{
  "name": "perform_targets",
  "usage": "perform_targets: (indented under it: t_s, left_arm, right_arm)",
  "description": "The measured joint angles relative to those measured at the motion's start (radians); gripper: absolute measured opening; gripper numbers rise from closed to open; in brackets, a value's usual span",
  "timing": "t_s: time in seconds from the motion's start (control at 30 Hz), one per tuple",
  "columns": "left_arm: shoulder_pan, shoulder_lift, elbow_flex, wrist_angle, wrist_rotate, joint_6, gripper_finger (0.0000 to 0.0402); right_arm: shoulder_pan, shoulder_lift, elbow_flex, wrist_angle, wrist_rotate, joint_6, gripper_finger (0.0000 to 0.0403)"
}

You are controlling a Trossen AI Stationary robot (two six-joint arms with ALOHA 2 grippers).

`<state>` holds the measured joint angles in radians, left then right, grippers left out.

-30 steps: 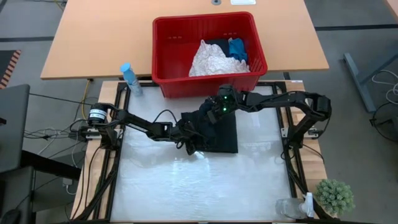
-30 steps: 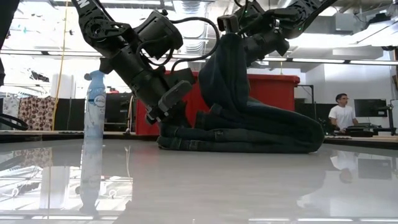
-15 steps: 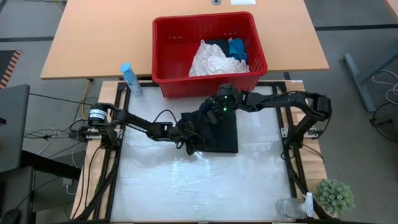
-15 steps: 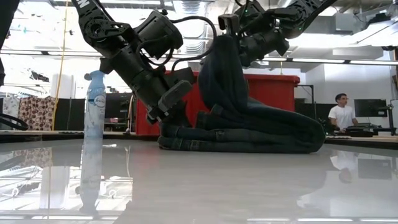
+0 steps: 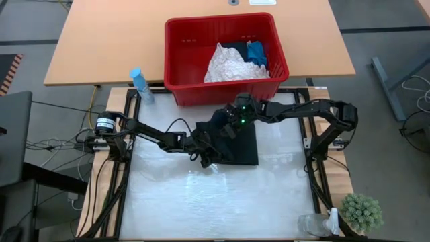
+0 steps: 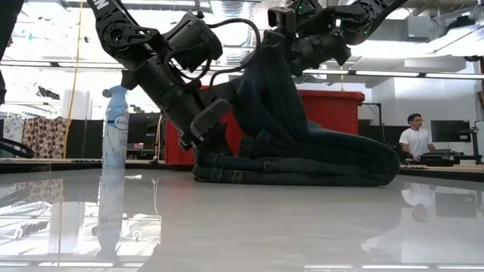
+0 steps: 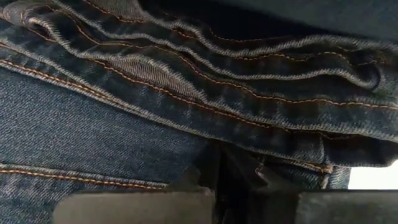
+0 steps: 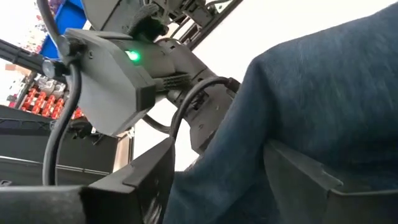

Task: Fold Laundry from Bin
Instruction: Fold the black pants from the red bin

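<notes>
Left claw [image 5: 205, 156] seemingly pinches jeans [image 5: 240, 149], fingertips buried.

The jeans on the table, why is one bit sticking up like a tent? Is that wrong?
It looks odd but seems deliberate. The jeans lie folded flat on the white table, except one part rising steeply to the right hand, whose fingers stand apart around it. The left hand pins the low edge, shut on the denim.
</notes>
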<state>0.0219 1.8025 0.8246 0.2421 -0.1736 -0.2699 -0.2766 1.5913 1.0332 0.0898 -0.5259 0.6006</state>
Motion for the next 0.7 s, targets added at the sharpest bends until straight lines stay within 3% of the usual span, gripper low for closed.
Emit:
perform_targets:
  t_s: [0.37, 0.53, 0.7]
  left_arm:
    - [0.0, -0.001, 0.0, -0.008, 0.009, -0.001, 0.0]
    - [0.0, -0.001, 0.0, -0.011, 0.01, -0.001, 0.0]
    - [0.0, -0.001, 0.0, -0.011, 0.01, -0.002, 0.0]
  right_arm:
    - [-0.012, -0.004, 0.087, -0.07, -0.023, -0.097, 0.0266]
    - [-0.049, -0.005, 0.188, -0.396, -0.142, -0.282, 0.0263]
    - [-0.053, -0.005, 0.254, -0.746, -0.009, -0.565, 0.0214]
